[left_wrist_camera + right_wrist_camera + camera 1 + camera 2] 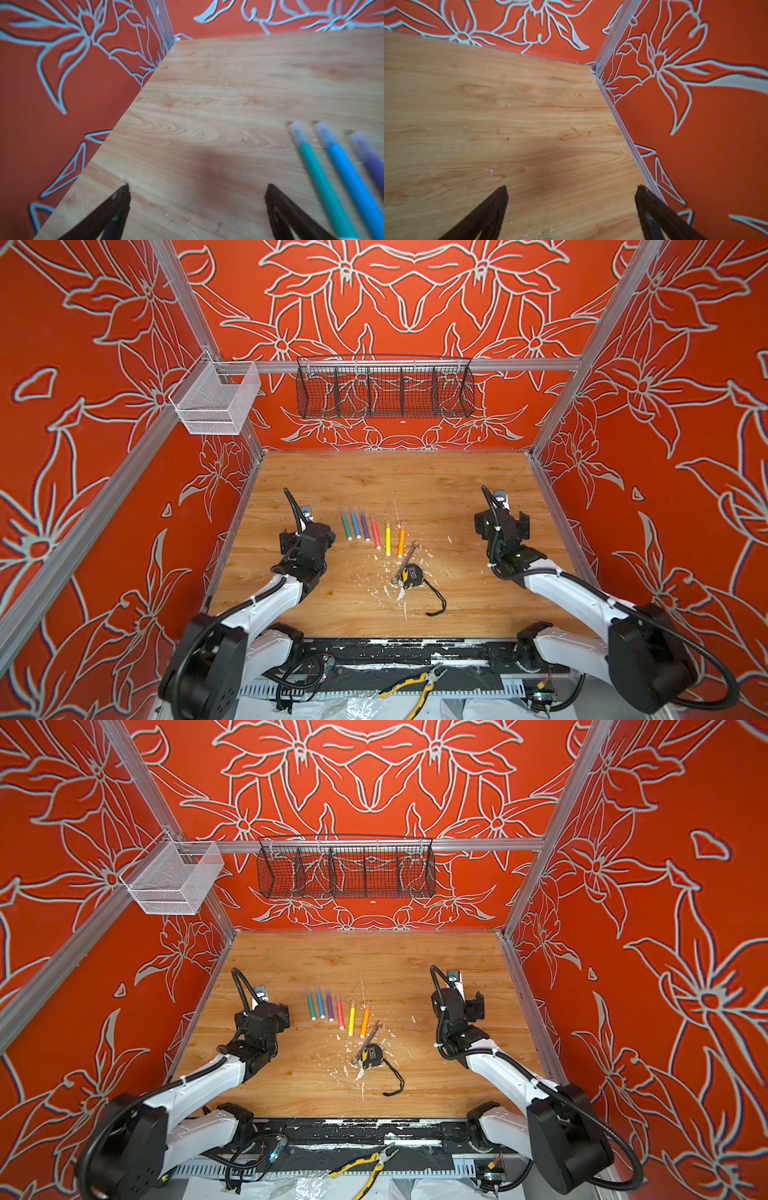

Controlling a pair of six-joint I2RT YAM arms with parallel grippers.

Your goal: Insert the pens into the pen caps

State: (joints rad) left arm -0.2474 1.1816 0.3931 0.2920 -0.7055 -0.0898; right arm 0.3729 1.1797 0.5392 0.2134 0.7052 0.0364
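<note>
Six pens point(375, 532) lie side by side near the middle of a wooden table point(332, 472), all pointing roughly away from the robot. From left to right they are green point(345, 524), blue point(355, 524), purple point(364, 525), pink, yellow point(388, 538) and orange point(401, 540).

In the left wrist view, pale clear caps point(297, 133) sit on the far ends of the green, blue and purple pens, though this view is blurred. From above, the other three show similar pale tips.

The left gripper point(197, 191) has its jaws spread wide with only bare wood between them. The green pen lies just beside it, outside the gap. This gripper sits between the row and the left wall point(83, 124).

The right gripper point(571, 191) is also spread wide and holds nothing. It is well apart from the pens, with one fingertip point(643, 197) near the table's right edge.

A wrench point(409, 562) and a tape measure point(411, 576) lie just on the robot's side of the orange pen. The table beyond the pens is bare wood.
</note>
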